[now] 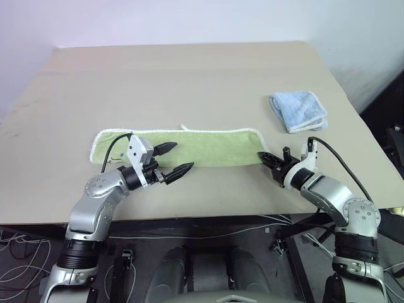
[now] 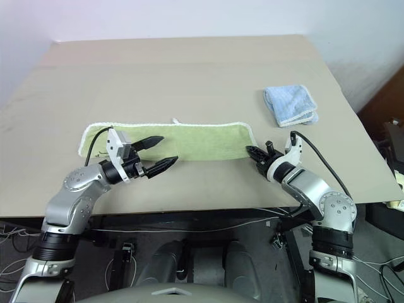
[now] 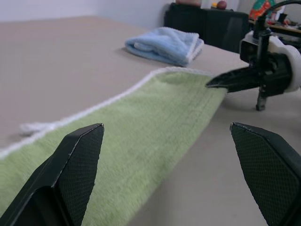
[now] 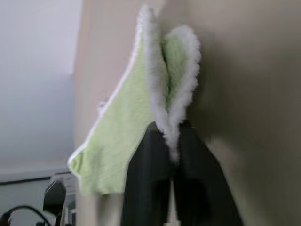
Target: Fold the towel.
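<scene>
Jaws first: your right gripper (image 1: 264, 156) has them pinched shut on the white-edged end of the towel (image 1: 208, 147), while your left gripper (image 1: 175, 159) holds them spread wide over the towel's near edge, gripping nothing. That right hold takes only the hem, so it could slip free once you lift, dropping the end back on the worktop (image 1: 189, 82). How deep the bite goes is hard to judge. Your left arm hides part of the towel's other end. Keep the carried end away from the blue cloth (image 1: 299, 110) further along the worktop
</scene>
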`<state>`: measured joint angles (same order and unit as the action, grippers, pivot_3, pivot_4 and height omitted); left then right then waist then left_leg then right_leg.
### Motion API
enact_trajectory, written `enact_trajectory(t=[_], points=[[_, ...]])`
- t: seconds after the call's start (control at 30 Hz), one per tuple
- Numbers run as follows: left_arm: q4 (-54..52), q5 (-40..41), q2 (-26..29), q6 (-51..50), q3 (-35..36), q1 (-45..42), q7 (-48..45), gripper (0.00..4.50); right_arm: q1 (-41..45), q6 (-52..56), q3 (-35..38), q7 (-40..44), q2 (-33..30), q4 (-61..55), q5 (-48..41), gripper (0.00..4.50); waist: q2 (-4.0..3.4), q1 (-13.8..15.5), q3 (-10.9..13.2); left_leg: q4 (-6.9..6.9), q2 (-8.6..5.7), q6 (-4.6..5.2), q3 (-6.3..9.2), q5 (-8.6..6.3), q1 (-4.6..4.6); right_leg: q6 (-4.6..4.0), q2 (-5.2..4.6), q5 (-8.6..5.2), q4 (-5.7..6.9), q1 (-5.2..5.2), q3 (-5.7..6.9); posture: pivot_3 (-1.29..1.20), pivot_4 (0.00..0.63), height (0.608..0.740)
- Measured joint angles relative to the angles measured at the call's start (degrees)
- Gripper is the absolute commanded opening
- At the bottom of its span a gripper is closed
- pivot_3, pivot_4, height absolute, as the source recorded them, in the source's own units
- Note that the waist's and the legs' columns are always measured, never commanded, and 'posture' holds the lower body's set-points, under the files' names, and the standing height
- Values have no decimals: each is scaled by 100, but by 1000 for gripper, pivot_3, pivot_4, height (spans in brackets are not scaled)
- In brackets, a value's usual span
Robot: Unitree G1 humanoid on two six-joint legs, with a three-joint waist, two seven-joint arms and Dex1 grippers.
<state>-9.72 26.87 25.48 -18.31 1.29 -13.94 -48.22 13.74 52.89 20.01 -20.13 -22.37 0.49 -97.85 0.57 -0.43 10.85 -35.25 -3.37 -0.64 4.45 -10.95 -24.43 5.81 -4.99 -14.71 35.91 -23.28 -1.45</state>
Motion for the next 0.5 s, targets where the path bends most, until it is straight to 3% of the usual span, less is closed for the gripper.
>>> enact_trajectory(t=[0.27,0.5], points=[[-90,17,-60,-150,-54,-7,18,4500,-877,24,236,28,-400,-567,-555,8,-2,23,-1,13,0,4,1,-3,-6,0,-3,0,-33,6,2,0,150,740],[156,10,-89,-87,-61,-188,-151,4500,-1229,121,516,312,-1332,-703,-566,8,-5,70,0,12,2,7,-4,-5,-6,-1,-2,0,-44,8,1,0,150,740]])
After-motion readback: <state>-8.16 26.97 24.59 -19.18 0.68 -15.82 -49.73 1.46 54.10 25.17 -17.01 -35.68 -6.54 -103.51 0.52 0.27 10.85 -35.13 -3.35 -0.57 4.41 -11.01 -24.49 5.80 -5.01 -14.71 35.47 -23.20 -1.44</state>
